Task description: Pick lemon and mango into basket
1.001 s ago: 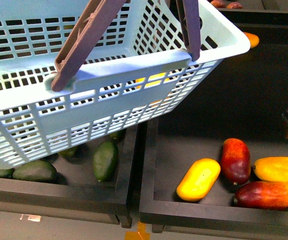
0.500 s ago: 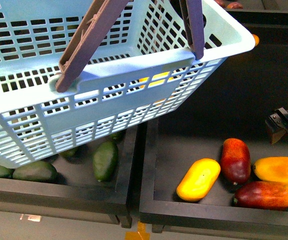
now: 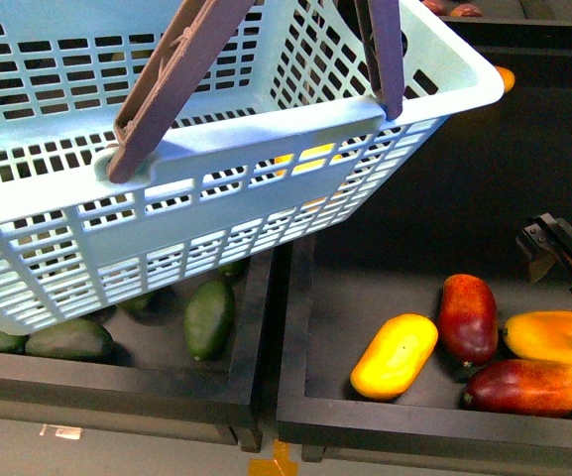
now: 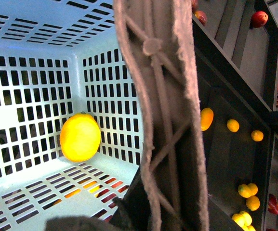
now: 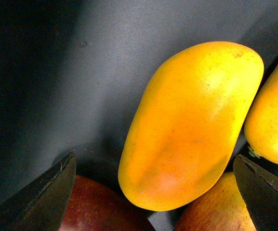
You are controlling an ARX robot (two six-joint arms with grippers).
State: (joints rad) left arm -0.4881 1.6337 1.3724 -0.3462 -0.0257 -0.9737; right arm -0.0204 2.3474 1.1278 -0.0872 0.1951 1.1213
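The right wrist view alone shows the right claw point(image 5: 153, 159) open, its dark fingers point(image 5: 37, 197) spread either side of the mango point(image 5: 191, 125). From the front that claw is only a dark block at the edge, right of the basket point(image 3: 444, 94). The left wrist view alone shows the lemon point(image 4: 80, 137) inside the basket, against a slotted wall; from the front it is just a yellow patch behind the slots. A dark shape point(image 4: 81, 224) at the end of the brown handle point(image 4: 163, 110) may be the left claw; whether it grips I cannot tell. Below and right of the basket, red mangoes point(image 3: 467, 317) lie beside the mango in a black crate point(image 3: 414, 421); green fruits point(image 3: 209, 317) lie under the basket, which hides some
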